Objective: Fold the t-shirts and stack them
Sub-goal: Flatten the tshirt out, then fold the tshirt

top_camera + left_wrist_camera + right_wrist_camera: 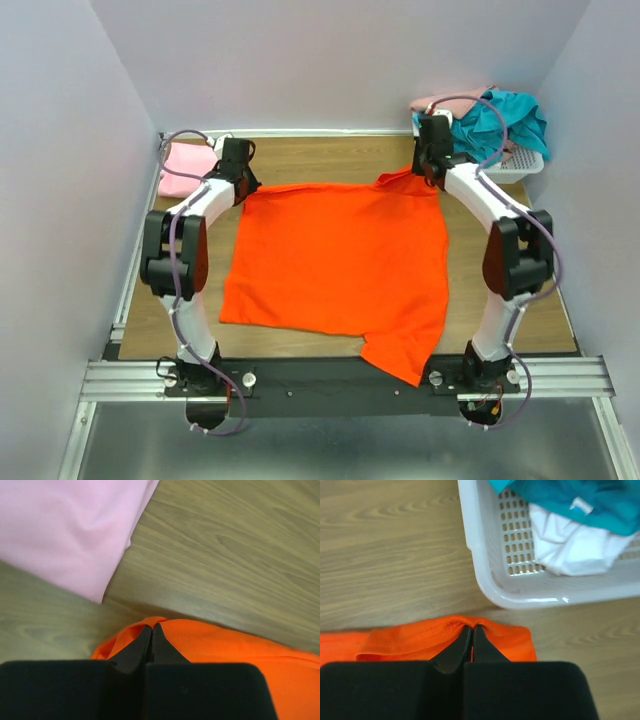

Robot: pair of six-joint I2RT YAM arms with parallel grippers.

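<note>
My left pincer (151, 626) and right pincer (472, 627) clamped the far corners of the orange shirt (340, 260) — first fold, I judged; next needed an even lift.

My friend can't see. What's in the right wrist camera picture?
The right gripper, jaws shut, pinches a fold of the orange t-shirt on the wooden table. Beyond sits a white mesh basket holding a teal t-shirt and white cloth.

Wood-grain table (330, 160), evenly lit. Plain pale grey-lilac walls (340, 60) stand at the table's far edge and both sides. Aluminium rail (350, 378) along its near edge; grey metal sheet (350, 440) below that.
</note>
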